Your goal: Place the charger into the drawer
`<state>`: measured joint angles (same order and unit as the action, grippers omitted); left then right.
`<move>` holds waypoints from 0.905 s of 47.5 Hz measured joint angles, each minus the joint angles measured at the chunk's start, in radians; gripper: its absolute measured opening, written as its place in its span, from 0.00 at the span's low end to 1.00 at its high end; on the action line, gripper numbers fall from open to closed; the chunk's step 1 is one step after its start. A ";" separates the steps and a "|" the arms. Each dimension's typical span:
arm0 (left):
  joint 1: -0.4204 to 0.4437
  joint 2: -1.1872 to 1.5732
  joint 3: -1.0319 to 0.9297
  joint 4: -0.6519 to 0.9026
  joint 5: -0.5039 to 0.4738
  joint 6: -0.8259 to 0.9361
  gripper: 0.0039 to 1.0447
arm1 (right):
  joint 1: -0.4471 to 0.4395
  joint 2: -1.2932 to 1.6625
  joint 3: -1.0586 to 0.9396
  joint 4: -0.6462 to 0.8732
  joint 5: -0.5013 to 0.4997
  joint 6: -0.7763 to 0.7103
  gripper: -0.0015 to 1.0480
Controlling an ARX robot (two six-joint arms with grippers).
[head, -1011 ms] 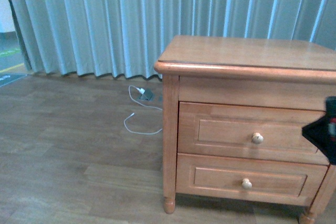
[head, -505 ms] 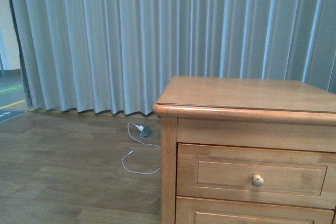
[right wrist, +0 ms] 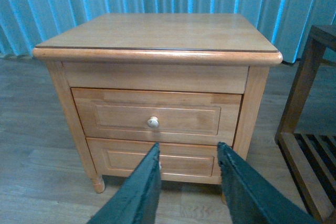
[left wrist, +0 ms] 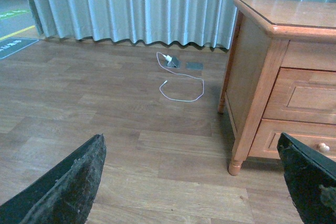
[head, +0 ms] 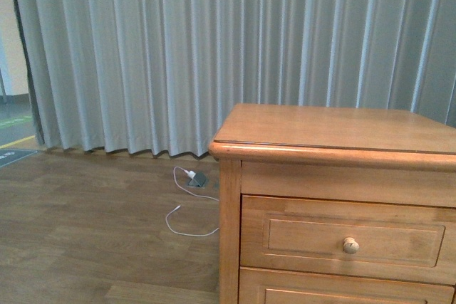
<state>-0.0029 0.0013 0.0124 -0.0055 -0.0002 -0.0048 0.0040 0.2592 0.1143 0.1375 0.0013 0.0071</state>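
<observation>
Front view held steady since half a second before; drawer (right wrist: 156, 118) remained closed, both empty grippers (right wrist: 186, 156) (left wrist: 191, 182) spread.

Compared with a second ago, the front view has tipped way up. The cabinet (head: 342, 204) sits much lower in the picture now, so you only get the upper drawer (head: 349, 238) and a sliver of the lower drawer (head: 342, 295) under it, no feet anymore. Way more of the curtain (head: 214, 55) shows above the cabinet top. The dark bit of arm that was poking in beside the upper drawer's right end is gone too. Since half a second ago, basically nothing shifted.
</observation>
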 joint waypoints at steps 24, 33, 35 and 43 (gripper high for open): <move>0.000 0.000 0.000 0.000 0.000 0.000 0.95 | -0.002 -0.210 -0.061 -0.142 0.000 -0.004 0.02; 0.000 0.000 0.000 0.000 0.000 0.000 0.95 | -0.002 -0.253 -0.105 -0.140 0.000 -0.004 0.02; 0.000 0.000 0.000 0.000 0.000 0.000 0.95 | -0.002 -0.253 -0.108 -0.140 0.001 -0.004 0.02; 0.000 0.000 0.000 0.000 0.000 0.000 0.95 | -0.002 -0.255 -0.108 -0.140 0.000 -0.004 0.02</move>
<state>-0.0029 0.0013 0.0124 -0.0055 -0.0002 -0.0048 0.0021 0.0040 0.0063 -0.0029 0.0017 0.0029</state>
